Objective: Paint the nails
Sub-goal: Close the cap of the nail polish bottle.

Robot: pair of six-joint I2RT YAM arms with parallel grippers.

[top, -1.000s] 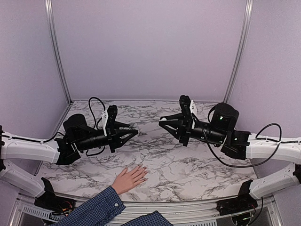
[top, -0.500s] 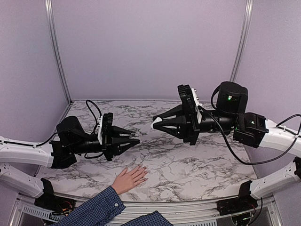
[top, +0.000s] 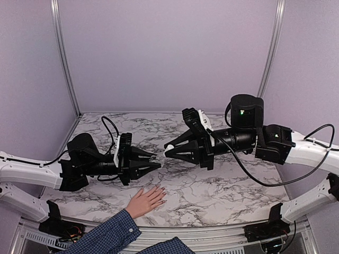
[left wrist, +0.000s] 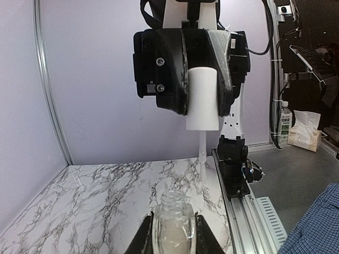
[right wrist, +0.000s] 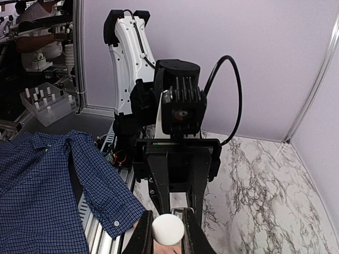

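Observation:
A light-skinned hand (top: 144,201) in a blue plaid sleeve (top: 108,234) lies flat near the table's front edge, its nails (top: 162,193) visible. My left gripper (top: 155,162) hovers just behind the hand, shut on a small clear glass bottle (left wrist: 174,225) with an open threaded neck. My right gripper (top: 168,149) faces it tip to tip, shut on a white cap (right wrist: 168,228). The left wrist view shows that cap (left wrist: 203,98) with a thin brush stem (left wrist: 202,151) hanging below it, above the bottle. The sleeve (right wrist: 50,185) fills the right wrist view's left.
The marble table (top: 222,185) is walled by lilac panels with metal posts (top: 62,58). Black cables loop off both arms. Beyond the table's rail (left wrist: 249,211) stand a water bottle (left wrist: 285,119) and a tissue pack (left wrist: 304,136).
The right arm has swung left and up, bringing the cap close to the left gripper's tip. The left gripper has edged toward the table's front. The hand has stayed still.

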